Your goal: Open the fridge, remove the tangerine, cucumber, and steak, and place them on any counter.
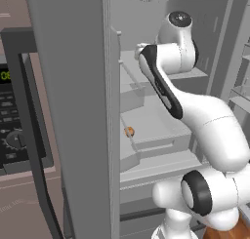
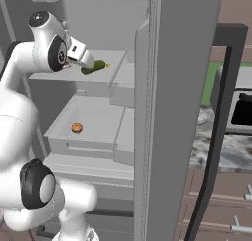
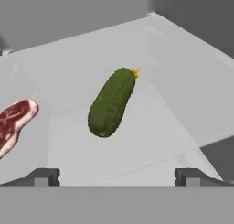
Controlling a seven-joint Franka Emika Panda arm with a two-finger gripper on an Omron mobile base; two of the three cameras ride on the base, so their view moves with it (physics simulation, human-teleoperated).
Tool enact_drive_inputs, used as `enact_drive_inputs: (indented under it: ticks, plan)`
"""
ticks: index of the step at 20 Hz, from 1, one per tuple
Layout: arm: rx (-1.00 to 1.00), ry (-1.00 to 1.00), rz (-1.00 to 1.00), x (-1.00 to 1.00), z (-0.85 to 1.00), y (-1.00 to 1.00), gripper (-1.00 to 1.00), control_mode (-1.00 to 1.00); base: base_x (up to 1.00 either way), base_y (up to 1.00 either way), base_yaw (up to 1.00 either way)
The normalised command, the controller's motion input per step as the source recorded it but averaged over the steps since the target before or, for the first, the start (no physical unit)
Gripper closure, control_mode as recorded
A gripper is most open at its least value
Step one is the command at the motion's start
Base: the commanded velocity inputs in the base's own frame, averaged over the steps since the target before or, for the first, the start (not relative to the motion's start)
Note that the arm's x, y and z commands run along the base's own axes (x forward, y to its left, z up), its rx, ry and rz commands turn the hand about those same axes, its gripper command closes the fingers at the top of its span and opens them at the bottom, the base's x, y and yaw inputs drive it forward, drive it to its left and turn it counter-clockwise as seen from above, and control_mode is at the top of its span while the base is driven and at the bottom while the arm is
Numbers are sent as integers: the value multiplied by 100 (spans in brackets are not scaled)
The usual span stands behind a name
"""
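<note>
Cucumber position: the dark green, elongated cucumber lies straight ahead of our two-finger pincer, centred between the two dark fingertips and a little beyond them, not yet touched.
Long axis: in the hand view it runs from near-left to far-right, its yellow-tipped end pointing away from us; we judge the jaws may need a slight roll so they close across the narrow width, not along the length.
Pincer state: spread as wide as it goes, holding nothing.
Arm: we have one white arm, reaching into the tall grey fridge through its open door.
Surface: the cucumber rests on a pale grey upper shelf, flat and smooth; we expect a round body like this could roll if nudged.
Neighbours: the flat red marbled steak lies to the left of the pincer on the same shelf, well apart from the cucumber; the small round orange tangerine sits on a lower tray, beneath the pincer.
Room: there is free shelf on both sides of the cucumber for the fingers; the back wall stands beyond it.
</note>
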Motion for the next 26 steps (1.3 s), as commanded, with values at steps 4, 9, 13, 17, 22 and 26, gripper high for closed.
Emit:
enact_drive_inputs:
  ticks: [4,9,13,17,22,26]
  plan:
    - [0,9,-10,100,-16,0,-100,-100,0,0,0]
    - [0,6,-10,84,-34,0,-100,-100,0,0,0]
    - [0,6,-8,75,-33,0,-100,-100,0,0,0]
    - [0,8,-8,21,-21,-14,-100,-100,0,0,0]
    - [0,8,-9,-12,-42,-38,-100,-100,0,0,0]
    - [0,10,-8,-2,-49,-22,100,-100,0,0,0]
